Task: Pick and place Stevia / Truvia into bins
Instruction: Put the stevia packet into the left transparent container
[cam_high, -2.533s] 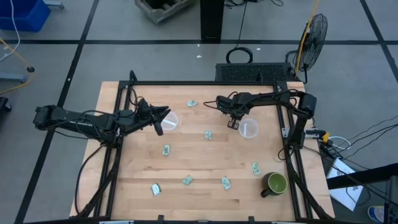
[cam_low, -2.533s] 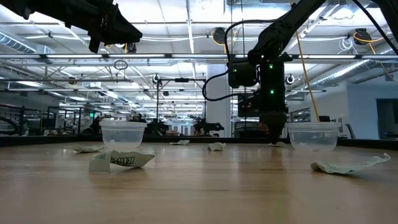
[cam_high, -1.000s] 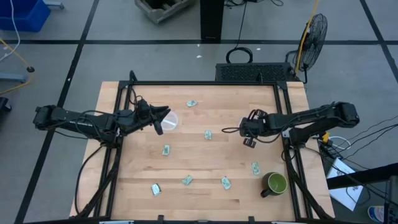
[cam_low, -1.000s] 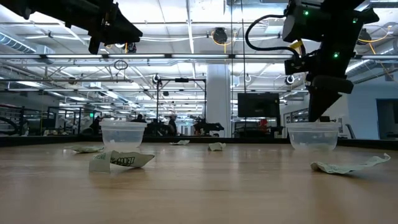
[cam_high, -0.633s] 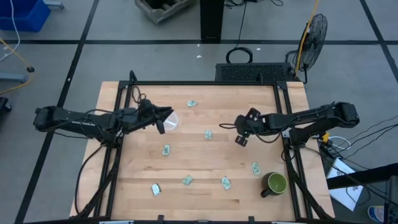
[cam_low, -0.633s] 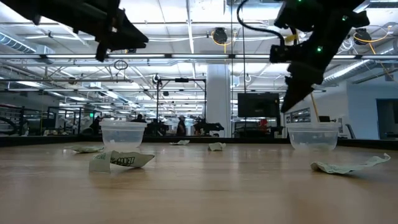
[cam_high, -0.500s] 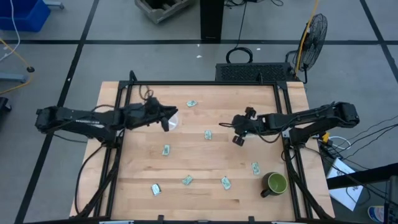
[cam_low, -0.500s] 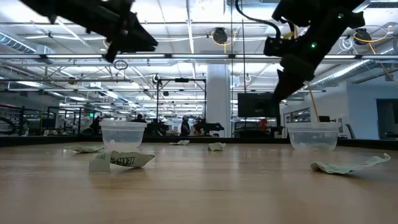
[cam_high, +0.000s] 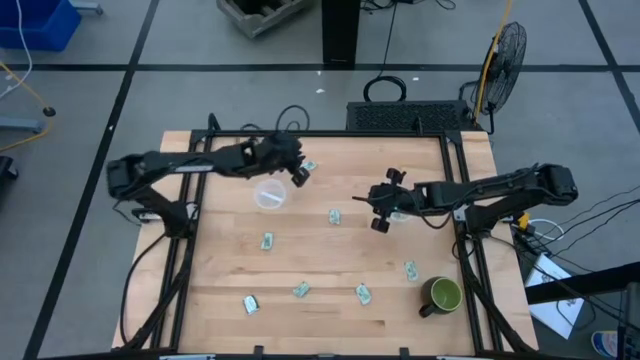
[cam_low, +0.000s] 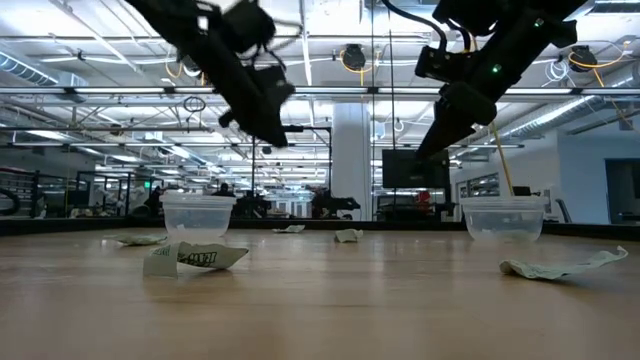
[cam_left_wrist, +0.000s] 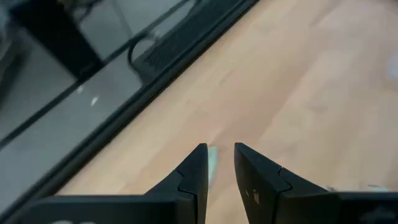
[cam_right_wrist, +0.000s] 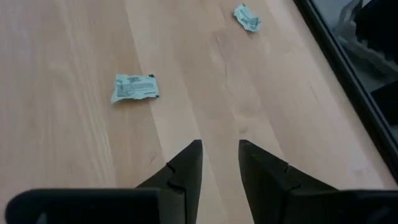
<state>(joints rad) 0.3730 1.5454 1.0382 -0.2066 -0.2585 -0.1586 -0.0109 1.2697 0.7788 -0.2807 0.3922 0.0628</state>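
Observation:
Several pale green sachets lie flat on the wooden table: one near the far edge (cam_high: 308, 166), one in the middle (cam_high: 334, 216), others toward the near edge (cam_high: 301, 290). The left clear cup (cam_high: 270, 193) stands uncovered. The right cup (cam_low: 503, 217) is mostly hidden under my right arm in the high view. My left gripper (cam_high: 297, 175) hovers open just left of the far sachet (cam_left_wrist: 212, 163), which shows past its fingers. My right gripper (cam_high: 378, 220) hangs open above bare wood, to the right of the middle sachet (cam_right_wrist: 135, 87). Both grippers are well above the table.
A dark green mug (cam_high: 443, 294) stands at the near right corner. A black frame rail (cam_high: 330, 133) runs along the table's far edge, with more rails down both sides. The middle sachet lies between the two cups.
My left gripper has left its place over the left cup and swung toward the table's right and far edge, ending beside the far sachet. My right gripper has moved from above the right cup toward the table's left, closer to the middle sachet.

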